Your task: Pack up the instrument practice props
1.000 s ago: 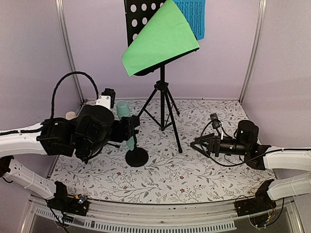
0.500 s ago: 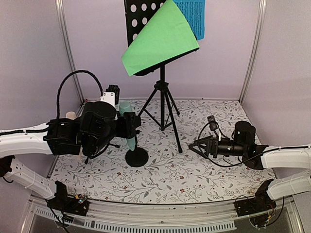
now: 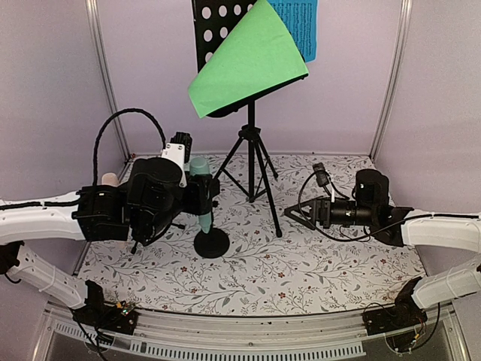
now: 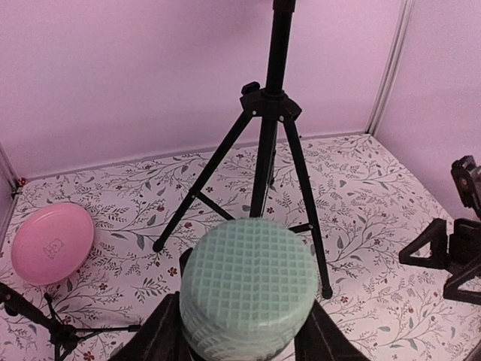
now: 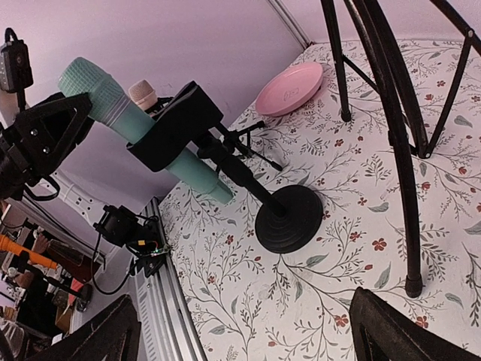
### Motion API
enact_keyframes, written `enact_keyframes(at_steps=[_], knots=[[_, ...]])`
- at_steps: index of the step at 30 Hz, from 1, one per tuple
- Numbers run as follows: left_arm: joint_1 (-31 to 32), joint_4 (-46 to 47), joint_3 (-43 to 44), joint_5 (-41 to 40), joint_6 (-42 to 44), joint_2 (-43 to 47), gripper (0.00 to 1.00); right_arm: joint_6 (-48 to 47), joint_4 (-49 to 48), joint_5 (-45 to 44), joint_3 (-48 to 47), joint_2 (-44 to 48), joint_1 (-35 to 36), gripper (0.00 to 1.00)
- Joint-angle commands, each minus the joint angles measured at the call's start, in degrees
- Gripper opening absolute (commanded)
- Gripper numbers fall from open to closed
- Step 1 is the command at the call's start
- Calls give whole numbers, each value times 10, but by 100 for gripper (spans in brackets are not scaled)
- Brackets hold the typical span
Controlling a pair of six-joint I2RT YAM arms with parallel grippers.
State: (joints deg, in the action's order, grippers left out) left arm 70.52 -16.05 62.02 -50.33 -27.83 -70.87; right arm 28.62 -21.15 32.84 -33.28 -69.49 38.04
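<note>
A mint microphone (image 3: 201,197) leans in the clip of a black stand with a round base (image 3: 211,243). My left gripper (image 3: 201,186) is shut on its gridded head (image 4: 248,289), a dark finger (image 4: 154,338) pressed on each side. Behind my left arm, a beige microphone (image 5: 143,94) pokes up over a small black tripod (image 4: 56,335). The black perforated music rack (image 3: 214,30) stands on tripod legs (image 3: 252,162) and carries a curled green sheet (image 3: 248,64) and a blue sheet (image 3: 299,22). My right gripper (image 3: 295,213) is open and holds nothing, to the right of the rack's legs.
A pink plate (image 4: 51,241) lies at the back left corner of the floral mat (image 3: 301,263). Purple walls and metal posts (image 3: 391,83) close in the back and sides. The rack's front leg (image 5: 402,188) stands between my right gripper and the round base (image 5: 289,218).
The left jaws closed in on the mint microphone's head as the wrist moved slightly right. The right arm slid left toward the rack's legs, still wide open.
</note>
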Motion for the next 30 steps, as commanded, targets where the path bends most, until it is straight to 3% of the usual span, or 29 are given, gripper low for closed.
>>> enact_keyframes(at_steps=[1,8,14,25,30], knots=[[-6,30,-12,40,50,17,36,18,60,13,-36,-5,5,99],[-8,71,-24,130,127,49,35,-92,157,-38,-132,6,7,99],[-9,103,-37,244,193,72,33,-185,101,-16,-90,19,6,99],[-23,178,-69,366,244,94,31,-193,48,74,-48,34,7,99],[-46,170,-65,409,248,72,24,-193,-21,101,-12,62,9,99]])
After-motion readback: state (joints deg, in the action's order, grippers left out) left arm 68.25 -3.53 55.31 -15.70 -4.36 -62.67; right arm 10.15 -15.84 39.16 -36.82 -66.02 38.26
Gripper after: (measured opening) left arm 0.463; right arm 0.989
